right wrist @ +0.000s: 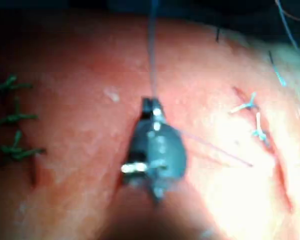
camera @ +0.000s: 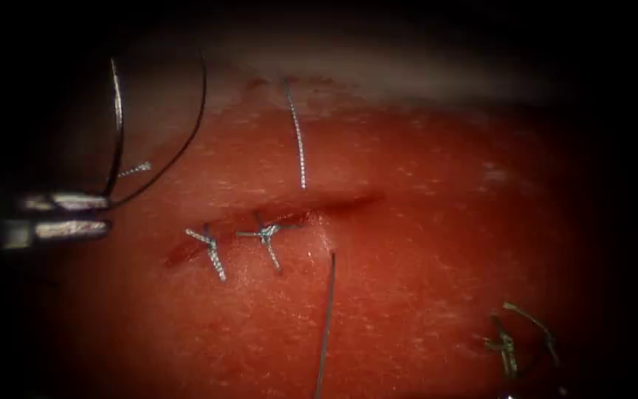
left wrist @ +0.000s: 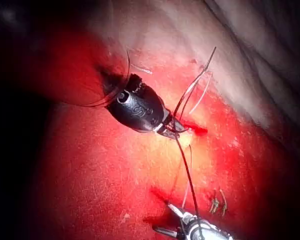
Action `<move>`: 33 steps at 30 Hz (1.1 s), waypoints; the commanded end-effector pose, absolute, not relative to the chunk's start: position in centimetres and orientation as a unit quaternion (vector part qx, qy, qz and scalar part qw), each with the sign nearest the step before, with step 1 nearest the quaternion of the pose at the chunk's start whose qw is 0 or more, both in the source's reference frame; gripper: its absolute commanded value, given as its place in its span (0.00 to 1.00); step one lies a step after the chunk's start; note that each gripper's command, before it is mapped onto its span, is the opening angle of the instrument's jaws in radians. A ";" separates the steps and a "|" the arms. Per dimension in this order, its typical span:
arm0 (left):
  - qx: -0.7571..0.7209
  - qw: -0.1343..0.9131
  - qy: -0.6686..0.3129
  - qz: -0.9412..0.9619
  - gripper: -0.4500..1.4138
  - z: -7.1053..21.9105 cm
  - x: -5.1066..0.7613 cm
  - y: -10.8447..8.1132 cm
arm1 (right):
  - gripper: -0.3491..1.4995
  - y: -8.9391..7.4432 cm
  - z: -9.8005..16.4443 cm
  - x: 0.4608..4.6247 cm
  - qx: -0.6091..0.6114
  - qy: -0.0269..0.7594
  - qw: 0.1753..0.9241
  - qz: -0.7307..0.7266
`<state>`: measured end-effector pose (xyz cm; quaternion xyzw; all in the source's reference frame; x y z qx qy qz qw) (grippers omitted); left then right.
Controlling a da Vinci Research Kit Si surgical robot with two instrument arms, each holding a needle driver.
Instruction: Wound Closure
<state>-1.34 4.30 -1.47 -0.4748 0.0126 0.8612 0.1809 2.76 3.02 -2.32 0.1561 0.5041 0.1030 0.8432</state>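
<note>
Right pincer is open; needle beside left pincer.

The dark thin thread runs off the endoscope view's bottom edge; the left hand is cut off by its left edge.

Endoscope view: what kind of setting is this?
Likely a suturing practice bench: a slab of tissue with a partly closed cut, two knotted stitches across it, and the left tool holding a curved needle with thread.
</note>
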 end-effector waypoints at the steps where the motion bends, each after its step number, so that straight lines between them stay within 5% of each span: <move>1: -0.474 0.179 0.009 0.862 0.05 -1.4 -1.38 4.2 | 0.84 3.1 -2.2 2.68 0.127 0.494 0.850 0.129; 5: -0.473 0.181 0.009 0.862 0.05 -1.4 -1.37 4.2 | 0.95 3.5 -2.0 2.42 0.049 0.402 0.900 0.161; 7: -0.473 0.181 0.009 0.862 0.05 -1.4 -1.37 4.2 | 0.95 3.8 -1.8 2.22 0.026 0.334 0.927 0.170; 16: -0.474 0.183 0.007 0.861 0.05 -1.4 -1.34 4.2 | 0.93 4.6 -1.3 2.04 -0.003 0.250 0.956 0.153; 25: -0.473 0.183 0.008 0.862 0.05 -1.4 -1.36 4.2 | 0.77 4.8 -0.9 2.27 0.157 0.372 0.799 0.446; 33: -0.472 0.184 0.009 0.862 0.05 -1.4 -1.39 4.2 | 0.80 4.8 -0.2 2.65 0.235 0.425 0.659 0.574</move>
